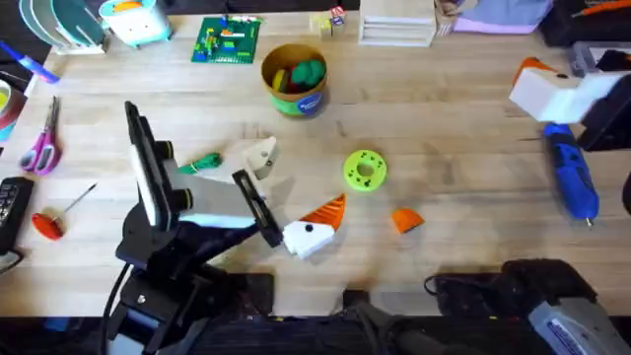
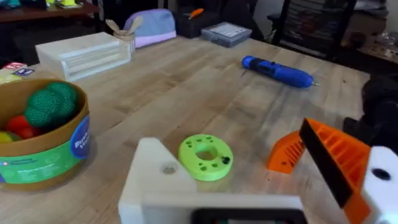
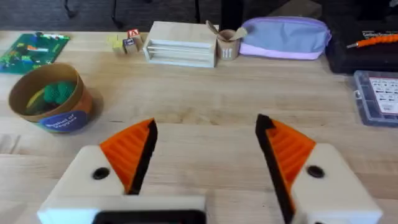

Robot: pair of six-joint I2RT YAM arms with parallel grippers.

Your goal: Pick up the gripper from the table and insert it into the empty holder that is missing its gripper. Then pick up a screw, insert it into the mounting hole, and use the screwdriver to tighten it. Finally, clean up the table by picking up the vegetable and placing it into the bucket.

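Counting from the overhead view, one wedge [image 1: 406, 219] is seen loose on the desk [image 1: 454, 128], near the green disc [image 1: 365, 170] and apart from it; one blue screwdriver [image 1: 572, 173] is laid at the right side, below the right gripper [image 1: 540, 84]; one red-handled screwdriver [image 1: 47, 225] and one pair of scissors [image 1: 39, 148] are placed at the left edge. One vegetable [image 1: 204, 163] is found on the desk just beside the left arm, well apart from the one bucket [image 1: 294, 79], in which a rounded green toy and red and yellow pieces are held.

Three orange tips are counted on fingers: two on the right gripper, one on the left gripper [image 1: 296, 187]. The left gripper is held apart over the desk and nothing is gripped; its other finger is the empty holder [image 2: 155, 180], a bare white block. In the left wrist view the disc is seen between the two fingers and the wedge just beside the tipped finger. The right gripper is likewise spread apart, with nothing between its tips.

A blue label is carried by the bucket; its writing cannot be read. In the right wrist view a white rack [image 3: 180, 43] and a purple pouch [image 3: 286, 37] are shown at the far edge.
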